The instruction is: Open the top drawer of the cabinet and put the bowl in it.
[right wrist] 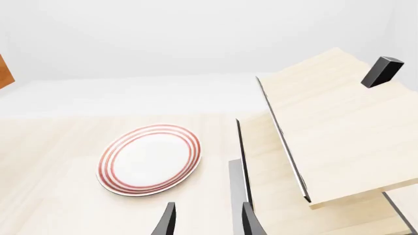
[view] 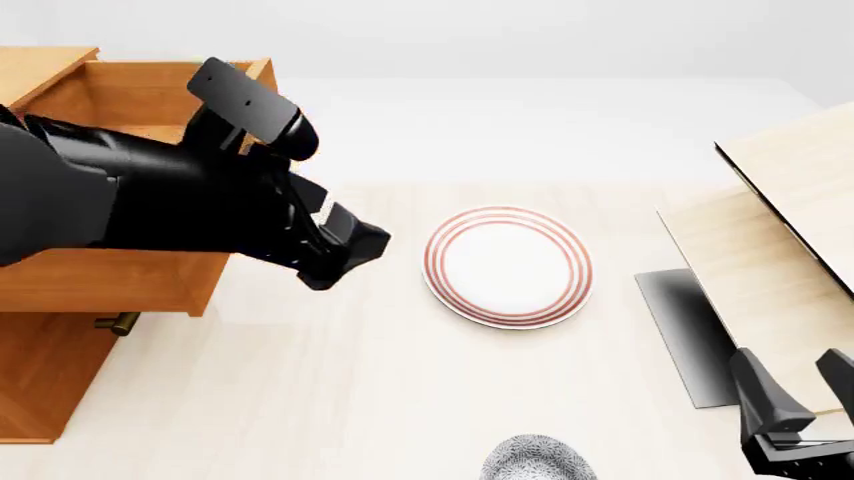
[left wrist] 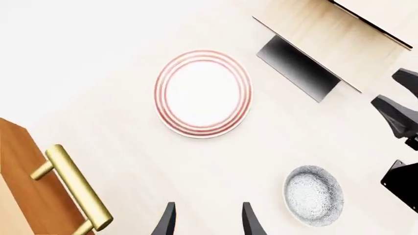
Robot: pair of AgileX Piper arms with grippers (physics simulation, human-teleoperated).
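Note:
The top drawer point(view: 120, 282) of the orange-brown cabinet point(view: 40, 385) stands pulled out at the far left, its box open upward. Its brass handle point(left wrist: 73, 188) shows in the left wrist view. My left gripper point(view: 334, 262) is open and empty, raised just right of the drawer front; its fingertips point(left wrist: 168, 221) frame bare table. The speckled bowl point(view: 538, 462) sits upright at the near table edge, cut off by the frame; it also shows in the left wrist view point(left wrist: 312, 195). My right gripper point(view: 801, 392) is open and empty, right of the bowl.
A flat white plate with red rings point(view: 509, 265) lies mid-table between the drawer and a pale light-wood structure point(view: 787, 220) at the right, which has a dark grey panel point(view: 683, 335) at its foot. The plate also shows in the right wrist view point(right wrist: 149, 159).

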